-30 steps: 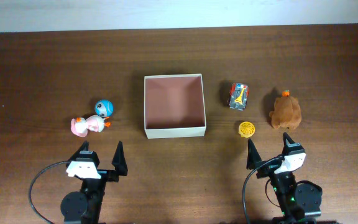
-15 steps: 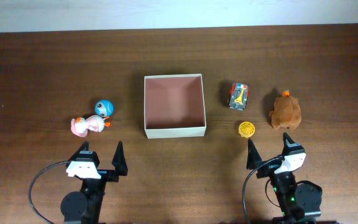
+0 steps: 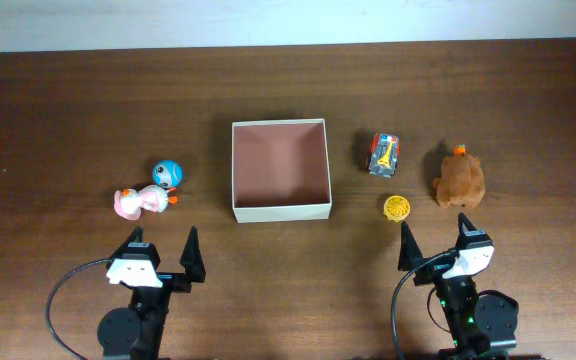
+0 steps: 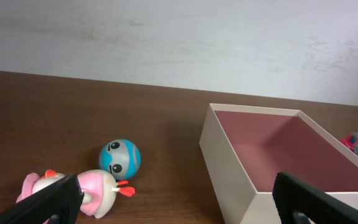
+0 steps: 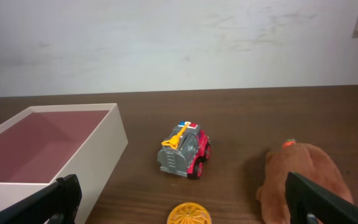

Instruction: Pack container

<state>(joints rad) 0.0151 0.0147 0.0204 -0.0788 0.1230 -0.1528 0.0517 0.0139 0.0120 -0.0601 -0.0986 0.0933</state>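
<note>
**Empty box at centre, toys on both sides, both grippers spread and idle**

Starting at the left, the left gripper (image 3: 162, 242) hangs near the front of the table (image 3: 68, 100) with its fingers wide apart and nothing between them. Just beyond it lie a pink duck toy (image 3: 140, 201) and a blue ball-shaped toy (image 3: 168, 174), close together. We judge the duck to be soft plush and the ball smooth hard plastic. The ball may roll if nudged, so we would pinch it squarely across its middle.

The container (image 3: 282, 211) sits at centre, open side up and empty. It looks like light cardboard with thin walls, so we expect it to slide or dent if bumped. It is better left in place and approached from above. If it needs steadying, one wall at the rim is the place to pinch.

To its right are a toy truck (image 3: 385, 153), which may roll on its wheels, and a flat yellow disc (image 3: 397, 207), which is low and awkward to pinch. Beyond them sits a brown plush toy (image 3: 460, 178), soft and forgiving. The right gripper (image 3: 433, 237) is likewise spread and empty, near the disc.

No toy touches the box, and bare wood surrounds every item. The back edge of the table meets a pale wall.
</note>
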